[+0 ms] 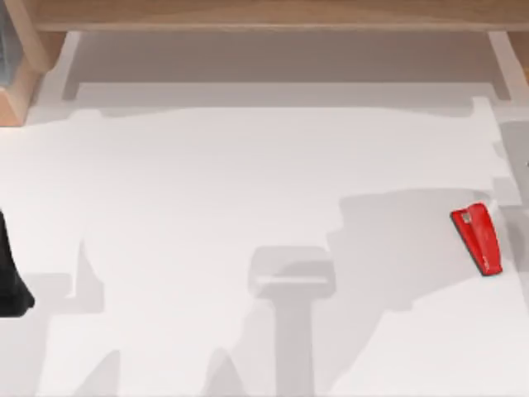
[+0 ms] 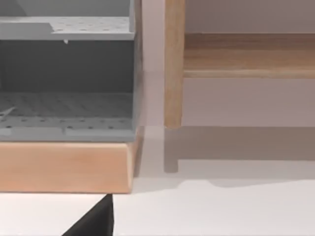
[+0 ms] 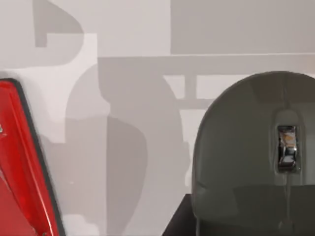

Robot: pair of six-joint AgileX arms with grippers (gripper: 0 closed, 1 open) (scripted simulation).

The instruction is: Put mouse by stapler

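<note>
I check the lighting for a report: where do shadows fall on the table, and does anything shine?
Top view: grey, hard-edged shadows cross the white table, one reaching the stapler. Right wrist view: blocky shadows between stapler and mouse; the mouse's wheel glints. Left wrist view: a shadow band under the wooden shelf.

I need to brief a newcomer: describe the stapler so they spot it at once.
Start at the white table and go to its right edge in the top view. The stapler lies there, about halfway down. It is a small bright red wedge on a thin black base, unlike the rounded grey mouse seen beside it from the right wrist.
</note>
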